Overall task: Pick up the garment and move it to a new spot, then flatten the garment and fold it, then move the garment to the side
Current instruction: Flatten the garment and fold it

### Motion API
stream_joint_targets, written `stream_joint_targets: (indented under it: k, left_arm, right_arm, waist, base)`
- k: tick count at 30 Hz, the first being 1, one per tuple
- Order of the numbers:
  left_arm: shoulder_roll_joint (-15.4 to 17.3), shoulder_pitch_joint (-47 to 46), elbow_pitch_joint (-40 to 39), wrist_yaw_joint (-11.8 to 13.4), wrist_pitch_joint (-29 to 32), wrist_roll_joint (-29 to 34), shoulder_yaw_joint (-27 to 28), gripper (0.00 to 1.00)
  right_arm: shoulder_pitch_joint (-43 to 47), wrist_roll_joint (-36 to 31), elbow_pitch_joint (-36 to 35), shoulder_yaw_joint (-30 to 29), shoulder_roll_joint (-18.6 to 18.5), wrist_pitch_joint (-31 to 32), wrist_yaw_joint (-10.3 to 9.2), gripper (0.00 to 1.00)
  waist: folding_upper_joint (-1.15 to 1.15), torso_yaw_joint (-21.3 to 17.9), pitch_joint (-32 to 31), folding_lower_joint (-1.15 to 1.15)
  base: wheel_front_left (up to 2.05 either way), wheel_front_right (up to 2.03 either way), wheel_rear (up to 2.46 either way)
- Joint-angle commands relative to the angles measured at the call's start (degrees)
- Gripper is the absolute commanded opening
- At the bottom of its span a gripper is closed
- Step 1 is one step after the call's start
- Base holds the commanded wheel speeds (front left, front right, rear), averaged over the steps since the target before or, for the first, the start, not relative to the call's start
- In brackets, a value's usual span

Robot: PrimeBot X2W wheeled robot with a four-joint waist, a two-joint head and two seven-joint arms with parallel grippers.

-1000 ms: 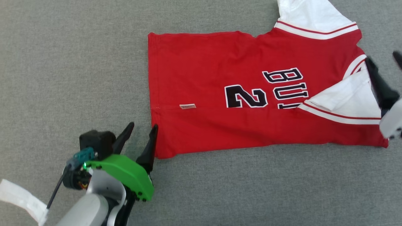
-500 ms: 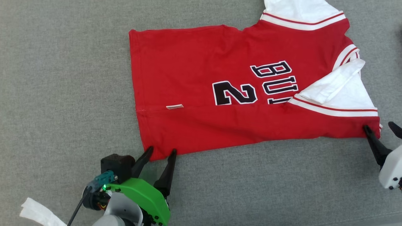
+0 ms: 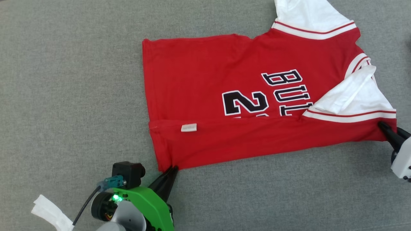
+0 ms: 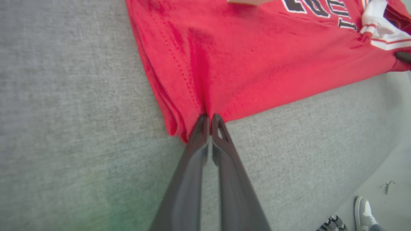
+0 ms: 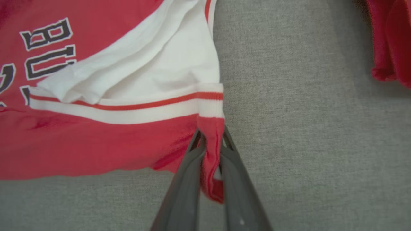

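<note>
The garment (image 3: 224,80) is a red jersey with white sleeves and black lettering, lying partly folded on the grey surface. Its near long edge is doubled over as a flap. My left gripper (image 3: 172,169) is shut on the garment's near left hem corner (image 4: 205,109), which puckers at the fingertips. At the far right, my right gripper (image 3: 385,128) is shut on the garment's near right corner, and red cloth (image 5: 210,141) is pinched between its two fingers below the white sleeve (image 5: 154,64).
The grey fabric surface (image 3: 64,96) spreads all around. A white strip (image 3: 51,215) lies at the lower left by my left arm. Another piece of red cloth (image 5: 390,38) hangs at the right wrist view's top right. A person's shoe (image 4: 364,210) stands on the floor.
Both grippers went from open to shut, each closing on a near corner of the garment. The near edge now pulls taut between them, and the fold flap has shifted slightly.
</note>
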Motion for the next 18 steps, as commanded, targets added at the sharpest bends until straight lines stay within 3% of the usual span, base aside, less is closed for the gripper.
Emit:
stream_joint_targets:
  k: [1,9,12,15,16,17,18]
  left_arm:
    - [2.1,1.9,0.3,0.0,1.0,-0.8,0.2,0.00]
    - [6.7,6.5,-7.3,2.1,1.9,-1.2,1.1,0.00]
    - [7.0,9.3,-10.7,3.3,1.8,-1.7,0.7,0.00]
    - [5.4,11.7,-11.9,4.8,0.3,-2.4,0.8,0.00]
    - [5.1,12.0,-11.7,5.0,-0.1,-2.2,0.6,0.46]
    - [4.5,12.1,-11.4,5.4,-0.6,-1.8,0.4,1.00]
    - [4.0,12.0,-11.1,5.7,-1.2,-1.4,0.5,1.00]
  right_arm:
    - [1.2,1.0,-0.2,-1.1,-1.2,0.8,-0.11,0.00]
    - [7.3,5.2,-4.1,-4.4,-4.5,5.0,-0.17,0.00]
    - [10.1,6.3,-5.7,-4.4,-4.4,6.4,-0.15,0.00]
    - [11.8,6.7,-5.9,-3.9,-3.6,7.5,-0.12,0.00]
    - [11.8,6.2,-5.7,-3.8,-3.5,7.3,-0.12,0.16]
    - [11.6,5.8,-5.5,-3.6,-3.0,7.1,-0.11,0.60]
    - [11.3,5.5,-5.5,-3.3,-2.8,7.0,-0.11,1.00]
  waist:
    - [0.00,-0.2,-2.3,0.00]
    - [0.00,-0.5,-4.4,0.00]
    - [0.00,-0.6,-4.3,0.00]
    - [0.00,-0.9,-3.9,0.00]
    - [0.00,-1.0,-3.8,0.00]
    - [0.00,-1.1,-3.9,0.00]
    - [0.00,-1.2,-3.9,0.00]
  base:
    - [0.00,0.00,0.00]
    - [0.00,0.00,0.00]
    - [0.00,0.00,0.00]
    - [0.00,0.00,0.00]
    - [0.00,0.00,0.00]
    - [0.00,0.00,0.00]
    - [0.00,0.00,0.00]
